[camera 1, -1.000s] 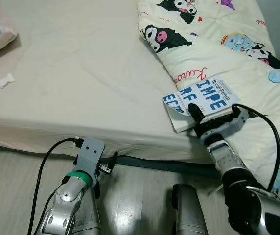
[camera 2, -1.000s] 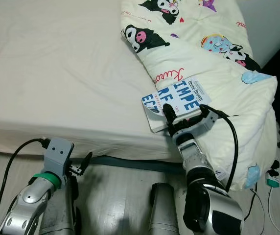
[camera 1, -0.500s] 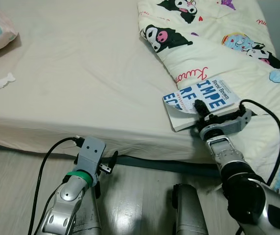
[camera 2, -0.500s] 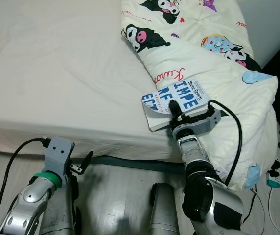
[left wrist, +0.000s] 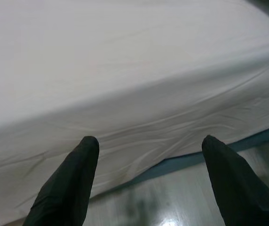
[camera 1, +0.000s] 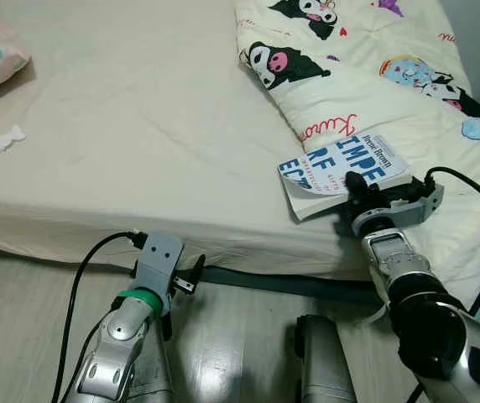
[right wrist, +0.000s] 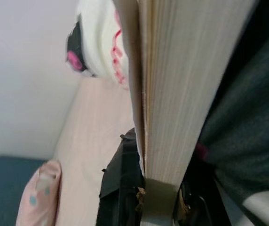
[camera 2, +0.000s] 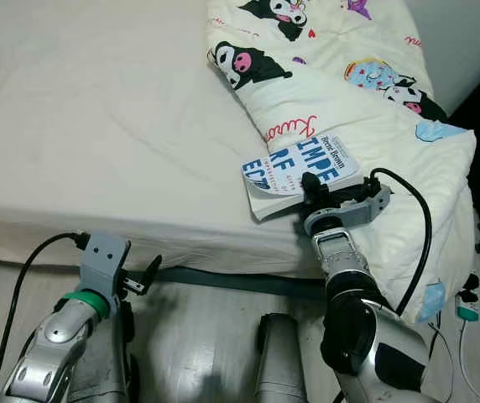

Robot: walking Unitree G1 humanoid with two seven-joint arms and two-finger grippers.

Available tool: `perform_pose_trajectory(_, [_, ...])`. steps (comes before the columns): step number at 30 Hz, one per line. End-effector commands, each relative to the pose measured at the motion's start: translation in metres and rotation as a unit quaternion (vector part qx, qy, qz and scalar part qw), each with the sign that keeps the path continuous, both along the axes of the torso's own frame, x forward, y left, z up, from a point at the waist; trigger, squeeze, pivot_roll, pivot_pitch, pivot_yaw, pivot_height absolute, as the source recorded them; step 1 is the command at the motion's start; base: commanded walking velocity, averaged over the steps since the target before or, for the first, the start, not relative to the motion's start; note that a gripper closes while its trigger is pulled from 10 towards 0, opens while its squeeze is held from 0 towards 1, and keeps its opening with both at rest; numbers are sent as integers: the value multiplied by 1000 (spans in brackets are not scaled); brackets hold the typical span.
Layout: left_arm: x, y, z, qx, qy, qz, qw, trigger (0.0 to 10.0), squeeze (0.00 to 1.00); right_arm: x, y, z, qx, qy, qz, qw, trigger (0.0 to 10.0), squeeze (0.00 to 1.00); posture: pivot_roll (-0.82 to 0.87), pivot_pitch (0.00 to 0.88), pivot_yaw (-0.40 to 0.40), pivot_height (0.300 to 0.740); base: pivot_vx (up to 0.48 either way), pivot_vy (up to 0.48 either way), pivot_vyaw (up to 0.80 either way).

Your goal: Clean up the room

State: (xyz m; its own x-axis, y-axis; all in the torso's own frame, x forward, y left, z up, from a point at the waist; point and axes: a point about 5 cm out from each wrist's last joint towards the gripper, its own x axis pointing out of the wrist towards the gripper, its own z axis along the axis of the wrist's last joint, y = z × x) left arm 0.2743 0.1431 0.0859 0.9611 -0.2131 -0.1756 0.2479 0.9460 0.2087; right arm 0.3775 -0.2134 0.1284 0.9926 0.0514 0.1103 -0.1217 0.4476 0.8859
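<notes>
Gripping the book [camera 1: 341,168] at the bed [camera 1: 139,109] edge, 3 o'clock | right gripper [camera 1: 359,190] fingers pinched its near edge | left gripper [left wrist: 148,155] spread, idle | advice: lift level, cover curling.

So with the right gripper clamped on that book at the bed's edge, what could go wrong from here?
The right gripper holds the book by one edge only, so its weight could twist it loose. Its front cover already curls up off the pages, so it may bend or tear. The book lies partly on the comforter, which could drag along with it.
</notes>
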Motion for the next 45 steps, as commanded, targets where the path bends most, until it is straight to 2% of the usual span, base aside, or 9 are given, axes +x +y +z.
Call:
perform_pose_trajectory(1, [-3, 0, -8, 2, 15, 3, 1000, 10000, 0, 6, 6, 19, -19, -49, 28, 998, 0, 0, 120, 154, 14, 524, 0, 0, 0])
perform_pose_trajectory(11, [3, -3, -3, -10, 4, 8, 1000, 10000, 0, -25, 56, 90, -116, -302, 212, 922, 0, 0, 76, 148, 5, 524, 0, 0, 0])
perform_pose_trajectory(15, [4, -4, -2, -10, 3, 8, 1000, 10000, 0, -33, 61, 91, -128, -309, 231, 914, 0, 0, 74, 148, 5, 524, 0, 0, 0])
perform_pose_trajectory(16, [4, -5, -3, -11, 3, 7, 1000, 10000, 0, -39, 63, 82, -148, -294, 245, 912, 10000, 0, 61, 147, 3, 524, 0, 0, 0])
perform_pose_trajectory(23, [6, -10, -4, -14, 3, 2, 1000, 10000, 0, -38, 40, 17, -180, -163, 173, 955, 10000, 0, 56, 146, 5, 524, 0, 0, 0])
perform_pose_trajectory(24, [6, -9, -5, -14, 4, 1, 1000, 10000, 0, -37, 35, 12, -162, -149, 163, 962, 10000, 1000, 58, 146, 6, 524, 0, 0, 0])
perform_pose_trajectory(33, [6, -5, -7, -10, 5, 4, 1000, 10000, 0, -42, 24, 18, -103, -131, 134, 977, 10000, 1000, 66, 143, 2, 524, 0, 0, 0])
perform_pose_trajectory(34, [6, -5, -7, -11, 5, 5, 1000, 10000, 0, -41, 23, 23, -90, -139, 129, 978, 10000, 0, 65, 144, 1, 524, 0, 0, 0])
perform_pose_trajectory(45, [5, -9, -8, -12, 5, 3, 1000, 10000, 0, -28, 6, 0, -54, -44, 65, 995, 10000, 0, 69, 146, 7, 524, 0, 0, 0])
